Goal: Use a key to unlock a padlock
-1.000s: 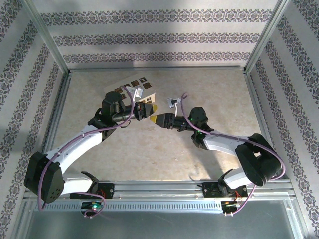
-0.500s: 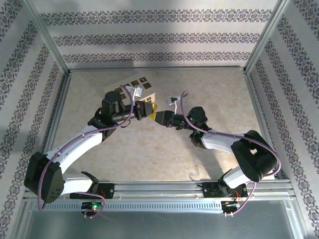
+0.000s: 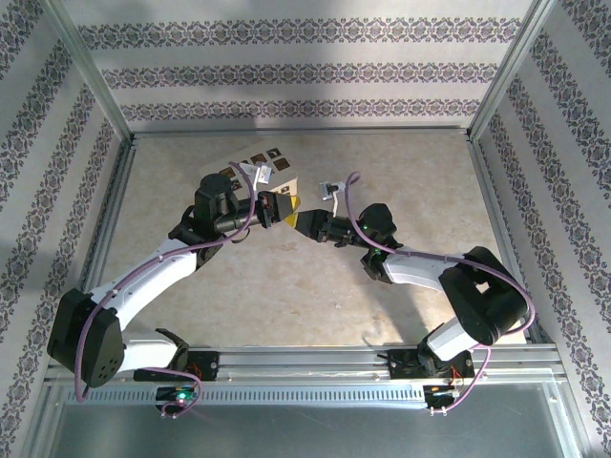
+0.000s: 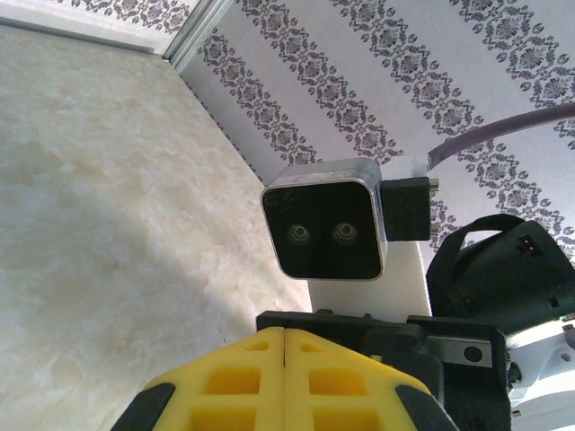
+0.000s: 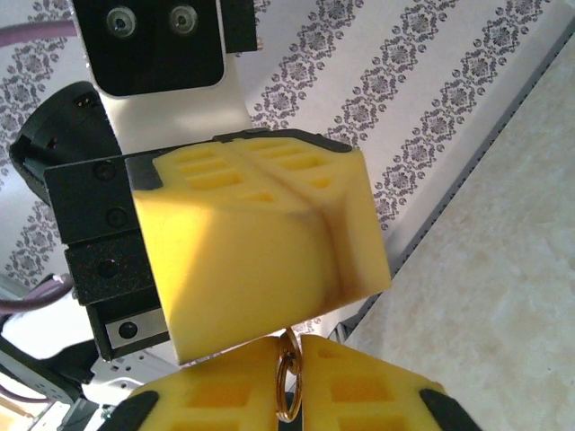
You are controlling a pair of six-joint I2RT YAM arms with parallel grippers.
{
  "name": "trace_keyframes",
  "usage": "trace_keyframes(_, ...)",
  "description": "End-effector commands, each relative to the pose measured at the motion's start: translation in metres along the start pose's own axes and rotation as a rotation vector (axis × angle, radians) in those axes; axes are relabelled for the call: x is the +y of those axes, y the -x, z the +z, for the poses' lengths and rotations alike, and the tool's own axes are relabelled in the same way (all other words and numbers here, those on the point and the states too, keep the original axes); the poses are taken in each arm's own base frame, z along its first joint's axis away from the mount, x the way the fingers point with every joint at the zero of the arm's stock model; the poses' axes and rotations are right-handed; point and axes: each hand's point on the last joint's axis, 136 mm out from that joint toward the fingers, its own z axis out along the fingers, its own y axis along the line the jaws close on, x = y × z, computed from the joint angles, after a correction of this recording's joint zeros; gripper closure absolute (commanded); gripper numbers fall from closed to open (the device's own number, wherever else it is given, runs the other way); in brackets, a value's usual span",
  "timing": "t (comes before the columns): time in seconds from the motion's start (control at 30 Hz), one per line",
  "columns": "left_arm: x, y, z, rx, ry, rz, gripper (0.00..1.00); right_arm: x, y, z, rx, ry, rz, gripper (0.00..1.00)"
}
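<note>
Top external view, left to right: the metal frame post (image 3: 122, 134) edges the table's left side, and bare table (image 3: 162, 191) lies between it and the left arm (image 3: 143, 281), which slants up from its base at the near rail (image 3: 305, 361). Just beyond its wrist a cream box with dark tiles (image 3: 267, 157) lies near the far edge, partly covered by the wrist. The left gripper (image 3: 284, 204) and the right gripper (image 3: 302, 219) meet tip to tip, raised, near the middle of the table. The right arm (image 3: 430, 272) bends back toward the near right corner, with a wide bare stretch of table beyond it up to the right and far edges. On the left wrist view the left gripper's yellow pads (image 4: 234, 377) press flat together, a thin seam between them. On the right wrist view the right gripper's pads (image 5: 359, 386) are closed narrowly on a small brass ring (image 5: 287, 388), whose top touches the lower edge of the left pads. Whether key or padlock hangs from that ring cannot be told.
</note>
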Motion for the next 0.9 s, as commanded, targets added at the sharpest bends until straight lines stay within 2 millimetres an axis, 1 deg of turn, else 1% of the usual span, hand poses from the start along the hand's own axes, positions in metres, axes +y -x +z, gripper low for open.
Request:
trace_keyframes(0.0, -0.006, 0.001, 0.000, -0.006, -0.039, 0.013, 1.00, 0.018, 0.012, 0.006, -0.046, 0.054, -0.060, 0.95)
trace_keyframes(0.03, -0.006, 0.002, 0.000, -0.010, -0.038, 0.015, 0.99, 0.017, 0.012, 0.005, -0.050, 0.049, -0.059, 0.97)
trace_keyframes(0.17, -0.008, 0.006, -0.004, -0.029, -0.030, 0.020, 0.84, 0.009, 0.012, 0.000, -0.069, 0.021, -0.058, 0.99)
trace_keyframes(0.2, -0.009, 0.008, -0.006, -0.037, -0.027, 0.021, 0.80, 0.008, 0.012, -0.001, -0.072, 0.014, -0.059, 0.99)
trace_keyframes(0.27, -0.009, 0.012, -0.010, -0.053, -0.018, 0.019, 0.66, 0.006, 0.010, -0.003, -0.071, 0.001, -0.059, 1.00)
trace_keyframes(0.33, -0.007, 0.017, -0.016, -0.076, -0.001, 0.012, 0.58, 0.003, 0.008, -0.006, -0.067, -0.018, -0.066, 1.00)
trace_keyframes(0.4, -0.005, 0.024, -0.025, -0.108, 0.022, 0.002, 0.45, -0.002, 0.005, -0.008, -0.059, -0.047, -0.073, 1.00)
trace_keyframes(0.43, -0.003, 0.028, -0.031, -0.127, 0.037, -0.002, 0.41, -0.006, 0.002, -0.010, -0.053, -0.068, -0.076, 1.00)
trace_keyframes(0.47, -0.001, 0.031, -0.036, -0.140, 0.051, -0.007, 0.38, -0.008, 0.001, -0.012, -0.050, -0.085, -0.082, 1.00)
trace_keyframes(0.53, 0.009, 0.035, -0.047, -0.162, 0.112, -0.021, 0.34, -0.016, -0.005, -0.018, -0.041, -0.138, -0.092, 1.00)
trace_keyframes(0.67, 0.042, 0.034, -0.065, -0.151, 0.278, -0.049, 0.32, -0.028, -0.015, -0.032, -0.025, -0.240, -0.112, 1.00)
trace_keyframes(0.73, 0.057, 0.034, -0.070, -0.134, 0.346, -0.057, 0.32, -0.033, -0.022, -0.039, -0.002, -0.306, -0.120, 1.00)
trace_keyframes(0.87, 0.082, 0.037, -0.068, -0.074, 0.466, -0.026, 0.31, -0.036, -0.027, -0.057, 0.025, -0.440, -0.180, 1.00)
